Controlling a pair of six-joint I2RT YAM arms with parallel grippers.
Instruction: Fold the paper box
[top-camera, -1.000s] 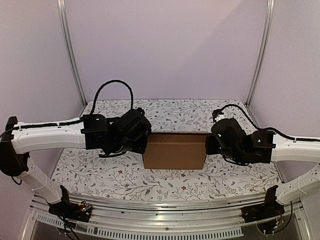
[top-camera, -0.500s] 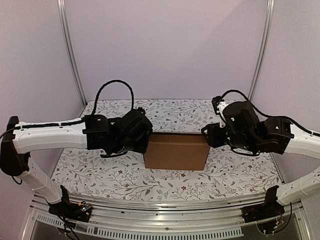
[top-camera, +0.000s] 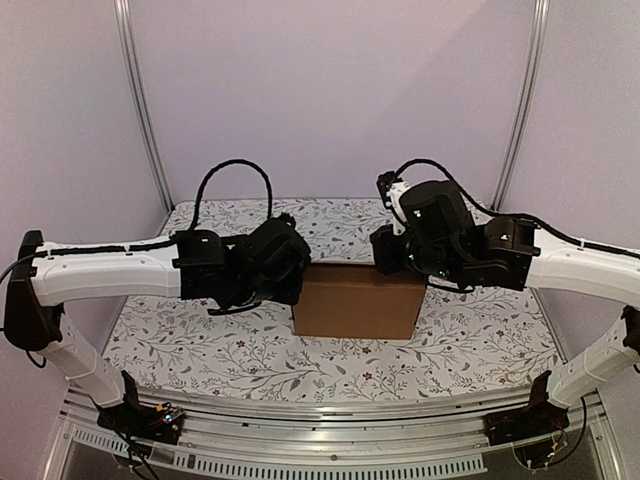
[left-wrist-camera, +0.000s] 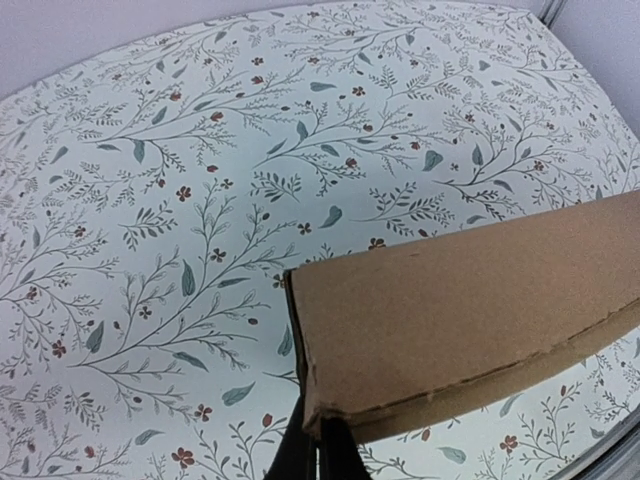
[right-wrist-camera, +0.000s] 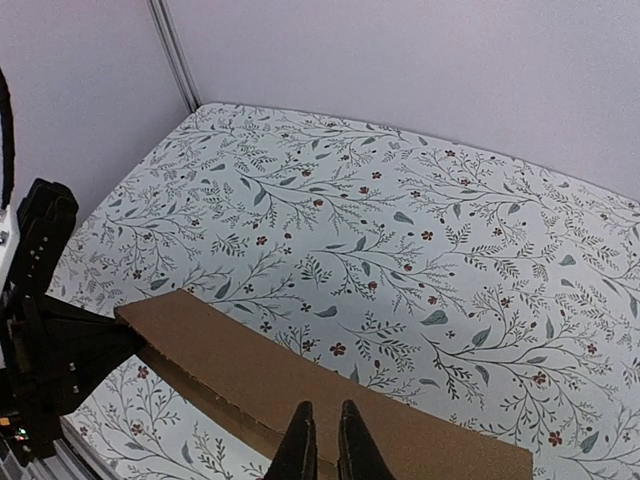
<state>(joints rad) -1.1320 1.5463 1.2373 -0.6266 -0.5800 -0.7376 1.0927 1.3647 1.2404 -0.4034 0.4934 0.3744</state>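
Box: paper box (top-camera: 355, 300) sits mid-frame in the top view on the floral table (top-camera: 200, 350); it reads as a shut rectangular block with its long face toward the bottom of the frame
Left hand: left gripper (left-wrist-camera: 318, 432) has its fingers shut on the thin cardboard; tips sit against the box's left end, at the corner shown bottom centre of the left wrist view
Why left: judged a backstop; closed fingers hold the cardboard, so the box cannot slide toward the left of the frame when pushed from the other side
Right hand: right gripper (right-wrist-camera: 325, 408) is narrow, only a slim gap between the fingers and nothing visibly clamped; it is over the top panel, bottom centre of the right wrist view; cannot tell whether the tips touch the cardboard
Why right: judged a blunt presser; near-closed fingers suit pushing the lid flat better than pinching it; arm reaches in from the upper right of the top view, above the box's far edge
Lid seam: left wrist view shows a dark line along the lower edge of the top panel, so the lid looks not fully seated at that corner
Stage: late, by my read; walls up, lid over, final tuck or press left
Next: downward press near the seam while the left end is braced
Risk: off-centre push tips or skews the light box; corner flap may spring back
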